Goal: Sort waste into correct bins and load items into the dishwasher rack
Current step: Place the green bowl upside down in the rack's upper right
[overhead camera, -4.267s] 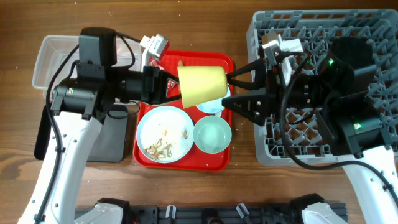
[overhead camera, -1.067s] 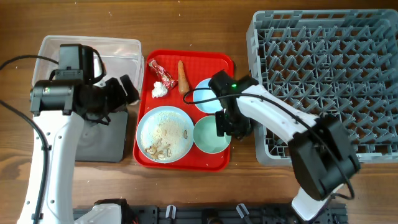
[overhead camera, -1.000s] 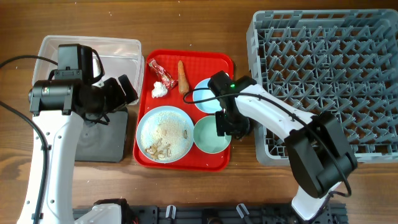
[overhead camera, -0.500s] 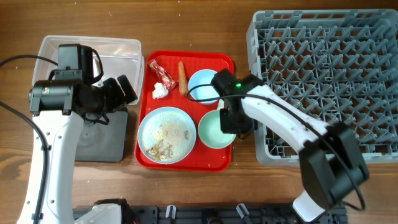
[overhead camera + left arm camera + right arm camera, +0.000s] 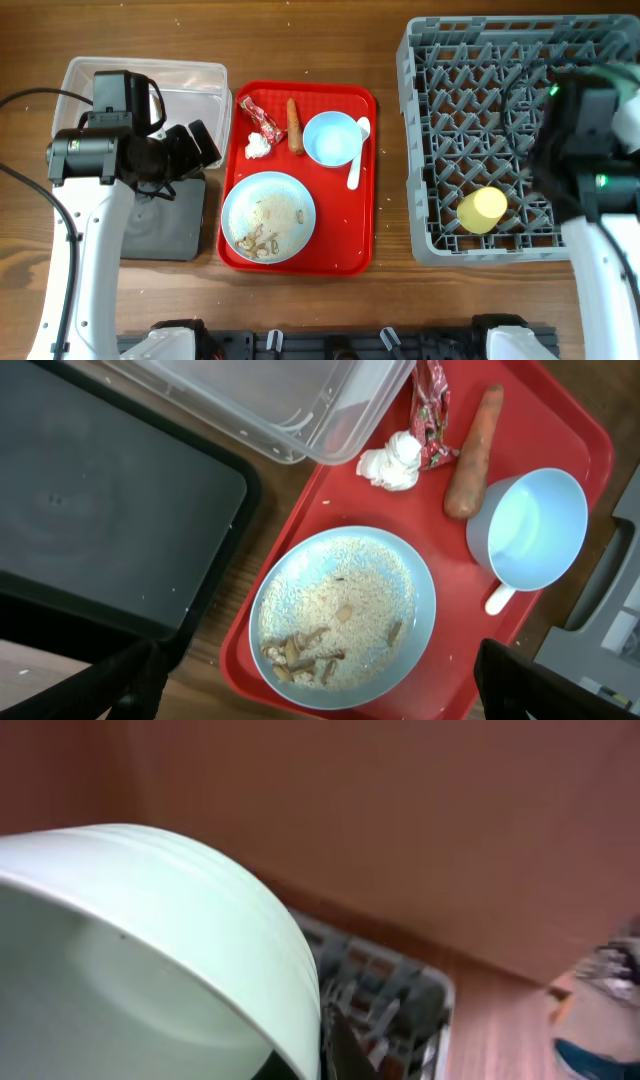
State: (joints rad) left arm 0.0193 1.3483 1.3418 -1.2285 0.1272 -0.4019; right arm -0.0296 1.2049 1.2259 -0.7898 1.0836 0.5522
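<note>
My right gripper (image 5: 312,1055) is shut on the rim of the pale green bowl (image 5: 150,950), held above the grey dishwasher rack (image 5: 430,60); in the overhead view the right arm (image 5: 585,140) hides the bowl. A yellow-green cup (image 5: 482,210) lies in the rack. On the red tray sit the light blue plate (image 5: 268,216) with scraps (image 5: 300,653), the light blue bowl (image 5: 331,138), white spoon (image 5: 355,165), carrot (image 5: 293,125), wrapper (image 5: 260,118) and tissue (image 5: 257,144). My left gripper (image 5: 315,665) hangs open to the left of the plate.
The clear tub (image 5: 150,90) stands at the far left with the black tray (image 5: 170,215) in front of it, both partly under the left arm. The red tray (image 5: 350,250) lies between them and the rack.
The right gripper closed on the pale green bowl on the red tray, lifted it and swung right over the rack. The yellow-green cup now lies in the rack. The left arm has moved left and down and opened its gripper.
</note>
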